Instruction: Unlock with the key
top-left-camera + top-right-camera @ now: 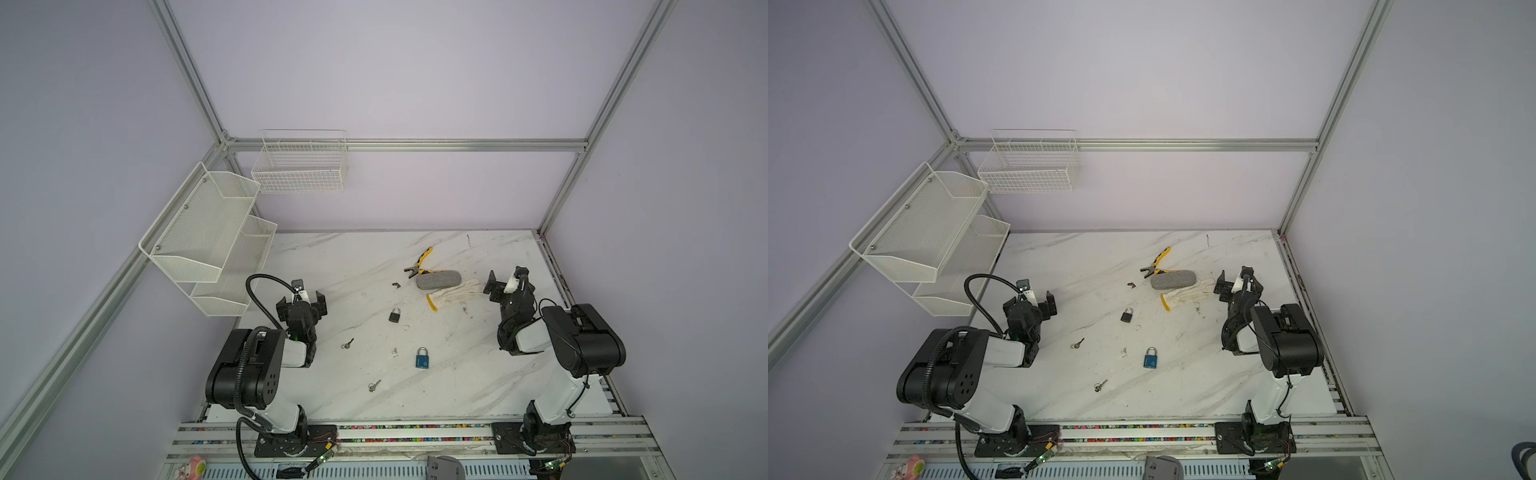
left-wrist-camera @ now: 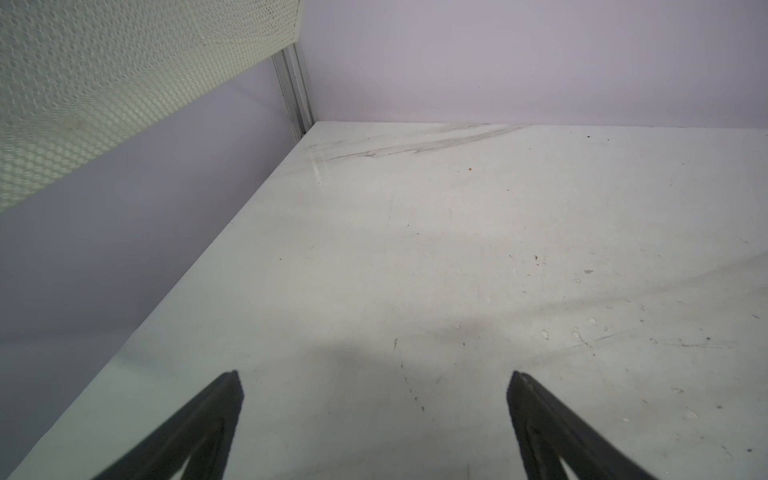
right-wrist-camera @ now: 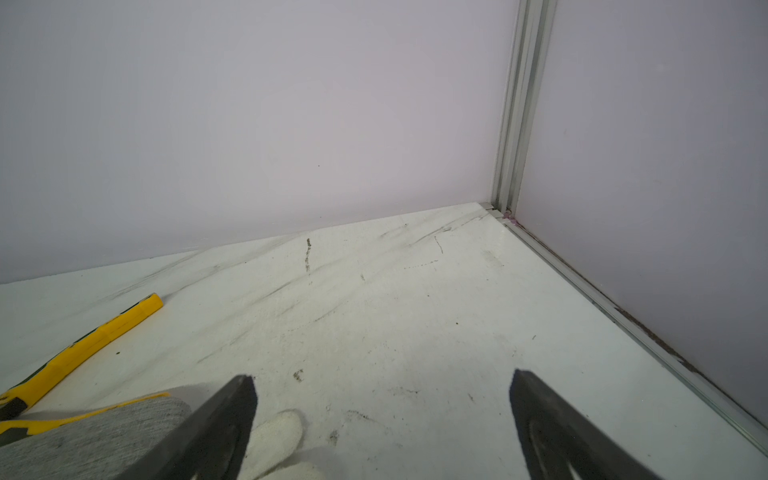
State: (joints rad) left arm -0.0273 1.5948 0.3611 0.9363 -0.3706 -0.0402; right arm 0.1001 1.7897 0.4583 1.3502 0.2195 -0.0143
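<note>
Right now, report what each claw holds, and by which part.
Nothing is held: the left claw and the right claw both stand open and empty above the table.

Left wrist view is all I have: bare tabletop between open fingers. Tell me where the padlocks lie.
Observer: In a top view a black padlock lies mid-table, a blue padlock nearer the arm bases.
Operator: Now the keys.
Observer: One key lies between the left arm and the blue padlock; a second key lies nearer the front edge.
Operator: Report the right gripper.
Observer: The right gripper hangs open and empty by the fingertips of a white glove.
</note>
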